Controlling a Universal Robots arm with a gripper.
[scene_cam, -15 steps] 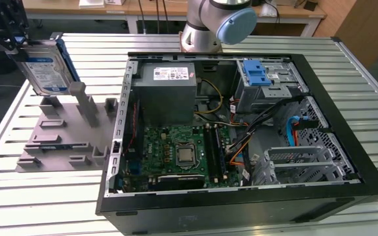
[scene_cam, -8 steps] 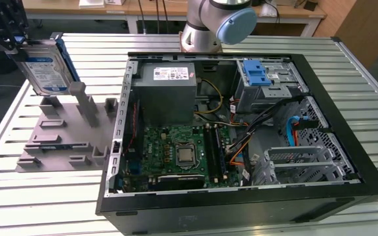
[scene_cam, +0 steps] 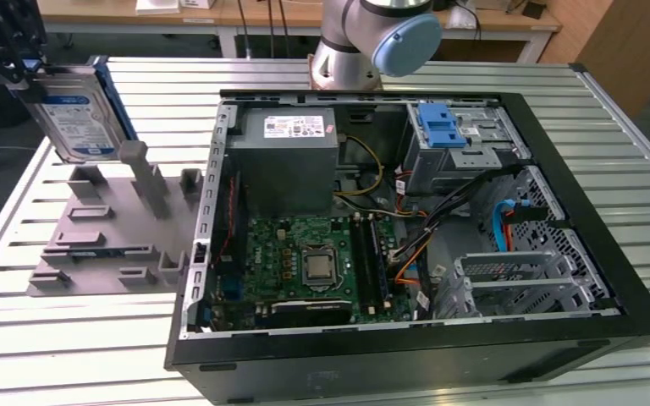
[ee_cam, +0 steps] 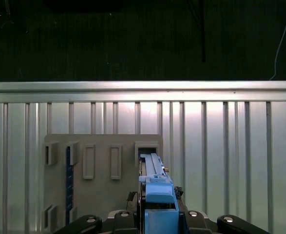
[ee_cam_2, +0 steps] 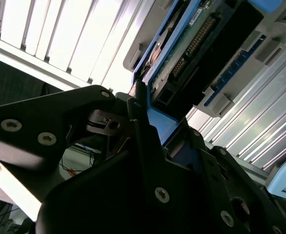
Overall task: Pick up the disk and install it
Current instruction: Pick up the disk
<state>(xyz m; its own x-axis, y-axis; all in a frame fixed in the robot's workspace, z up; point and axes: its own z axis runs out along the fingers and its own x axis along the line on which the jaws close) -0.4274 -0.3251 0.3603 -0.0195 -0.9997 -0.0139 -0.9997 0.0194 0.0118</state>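
Note:
The disk is a silver drive with a white-and-blue label in a blue carrier bracket. It hangs upright in the air at the exterior view's far left, above the grey holder plate. My gripper is shut on its upper end. The first wrist view looks along the disk's blue edge, with the slotted holder plate behind it to the left. In the second wrist view the disk's circuit-board side runs out from between my black fingers.
An open black computer case lies on the slatted metal table. Inside are a grey power supply box, a green mainboard and a silver drive cage with a blue latch. The arm's base stands behind the case.

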